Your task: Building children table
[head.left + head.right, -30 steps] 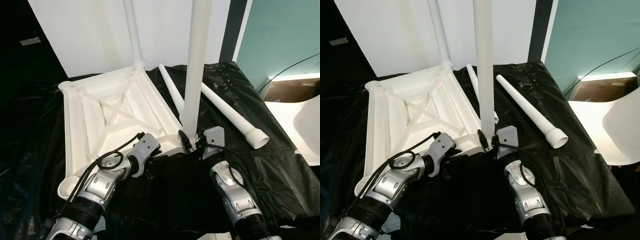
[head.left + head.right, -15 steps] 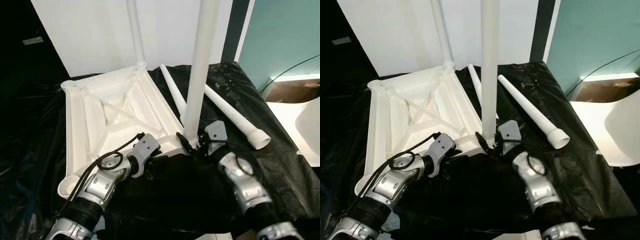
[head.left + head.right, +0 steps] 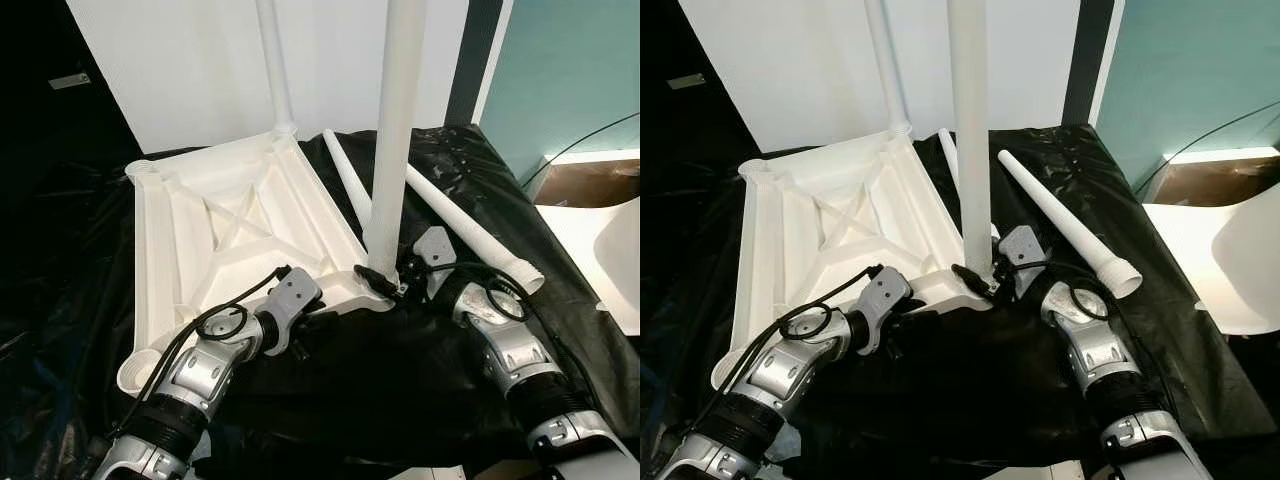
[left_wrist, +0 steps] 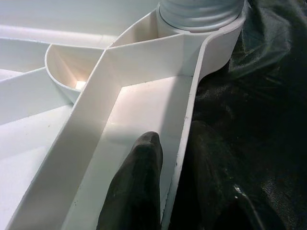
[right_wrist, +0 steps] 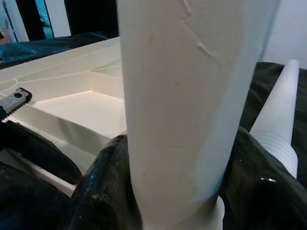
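Observation:
The white table top lies upside down on a black sheet. One white leg stands upright in its far corner socket. A second leg stands upright at the near right corner. My right gripper is shut on this leg's base, and the right wrist view has the leg between both black fingers. My left gripper is shut on the table top's front rim, with one finger inside the rim and the other outside it.
Two loose white legs lie on the black sheet to the right of the table top. A white chair and a brown box stand beyond the sheet's right edge. A white wall is behind.
My right forearm has swung out to the right around the near leg while still holding its base. The leg tilted slightly, then came back upright. The left arm has not moved.

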